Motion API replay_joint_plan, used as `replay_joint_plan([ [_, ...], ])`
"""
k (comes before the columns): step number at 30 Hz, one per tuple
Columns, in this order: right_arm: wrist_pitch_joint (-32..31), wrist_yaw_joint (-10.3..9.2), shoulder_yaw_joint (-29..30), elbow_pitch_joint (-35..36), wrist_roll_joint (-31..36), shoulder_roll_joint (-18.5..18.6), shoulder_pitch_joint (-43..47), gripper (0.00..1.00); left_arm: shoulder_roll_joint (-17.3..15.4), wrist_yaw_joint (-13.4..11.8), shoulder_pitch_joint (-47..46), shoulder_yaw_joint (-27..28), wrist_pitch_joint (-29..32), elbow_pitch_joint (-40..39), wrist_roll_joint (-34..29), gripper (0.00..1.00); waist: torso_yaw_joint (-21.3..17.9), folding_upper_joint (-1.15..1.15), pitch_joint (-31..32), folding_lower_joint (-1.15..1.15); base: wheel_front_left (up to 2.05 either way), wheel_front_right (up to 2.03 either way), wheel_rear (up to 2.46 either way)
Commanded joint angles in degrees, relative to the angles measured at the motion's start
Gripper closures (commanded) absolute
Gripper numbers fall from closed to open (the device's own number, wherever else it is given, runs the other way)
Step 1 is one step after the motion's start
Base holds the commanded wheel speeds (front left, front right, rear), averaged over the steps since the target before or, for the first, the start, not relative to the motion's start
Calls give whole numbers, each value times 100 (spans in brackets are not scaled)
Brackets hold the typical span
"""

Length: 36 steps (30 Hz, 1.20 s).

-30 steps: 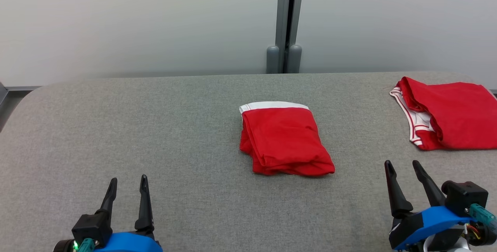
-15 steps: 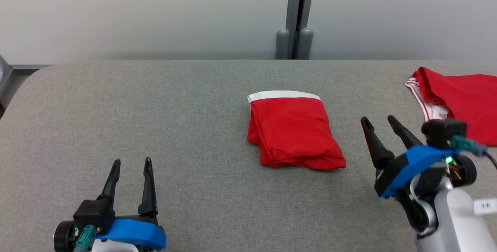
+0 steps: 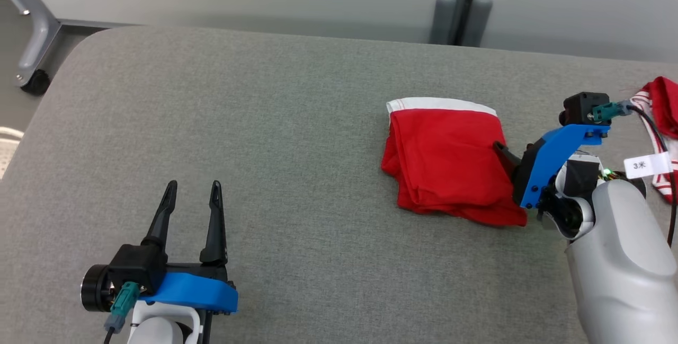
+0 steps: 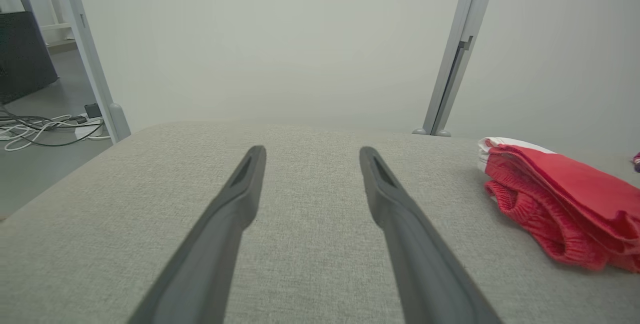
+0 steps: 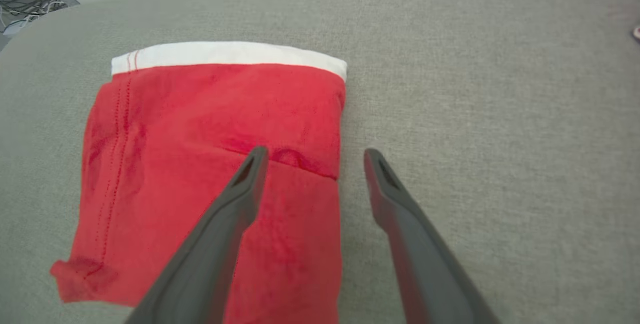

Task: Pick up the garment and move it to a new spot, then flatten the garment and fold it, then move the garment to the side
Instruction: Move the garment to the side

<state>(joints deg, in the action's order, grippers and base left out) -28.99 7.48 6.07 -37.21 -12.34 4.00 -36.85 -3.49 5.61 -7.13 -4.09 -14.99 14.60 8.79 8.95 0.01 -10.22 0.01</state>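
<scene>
We have brought our right gripper [image 5: 315,154] in to the folded red garment [image 3: 445,164]. Its fingers are spread and hold nothing, one over the cloth's right edge, one over bare table [image 3: 265,121]. Our left gripper [image 3: 193,185], also spread, hovers at the front left, well apart. The garment lies right of centre, and another red garment [image 3: 665,100] lies at the far right.

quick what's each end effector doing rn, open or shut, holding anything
Left end effector: open, empty.
Right end effector: open, holding nothing, one finger over the edge of the folded red garment.
</scene>
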Motion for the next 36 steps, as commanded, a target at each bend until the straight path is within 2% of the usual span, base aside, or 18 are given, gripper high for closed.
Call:
replay_joint_plan([
  [1,56,2,209,-278,198,-22,-202,0,1,18,-107,-10,-26,-19,-23,0,209,-1,-171,-1,0,0,0],
  [7,81,3,593,-1074,471,-86,-349,0,20,29,-142,-39,-26,-8,9,0,334,-1,-236,-1,0,0,0],
  [12,-21,3,311,-1469,215,-124,-389,0,30,8,-150,-31,-26,1,14,0,328,-1,-256,-1,0,0,0],
  [13,-23,3,203,-1517,160,-125,-426,25,32,0,-151,-23,-26,-2,21,0,313,-1,-266,-1,0,0,0],
  [14,-3,3,82,-1536,122,-125,-462,69,33,-4,-151,-15,-26,-11,31,0,291,-1,-280,-1,0,0,0],
  [15,28,4,-75,-1537,108,-130,-502,100,36,-3,-154,-15,-26,-22,38,0,265,-1,-293,-1,0,0,0],
  [24,189,2,-1974,-1080,45,658,-1246,100,45,-24,-212,63,-26,-224,85,0,-238,-1,-360,-1,0,0,0],
  [31,70,1,-3481,-378,-413,1824,-1964,100,54,-5,-335,42,-26,-415,145,0,-744,-1,-547,-1,0,0,0],
  [36,169,1,-3885,-166,-662,2636,-2327,100,55,8,-500,-54,-26,-567,125,0,-1001,-1,-771,-1,0,0,0],
])
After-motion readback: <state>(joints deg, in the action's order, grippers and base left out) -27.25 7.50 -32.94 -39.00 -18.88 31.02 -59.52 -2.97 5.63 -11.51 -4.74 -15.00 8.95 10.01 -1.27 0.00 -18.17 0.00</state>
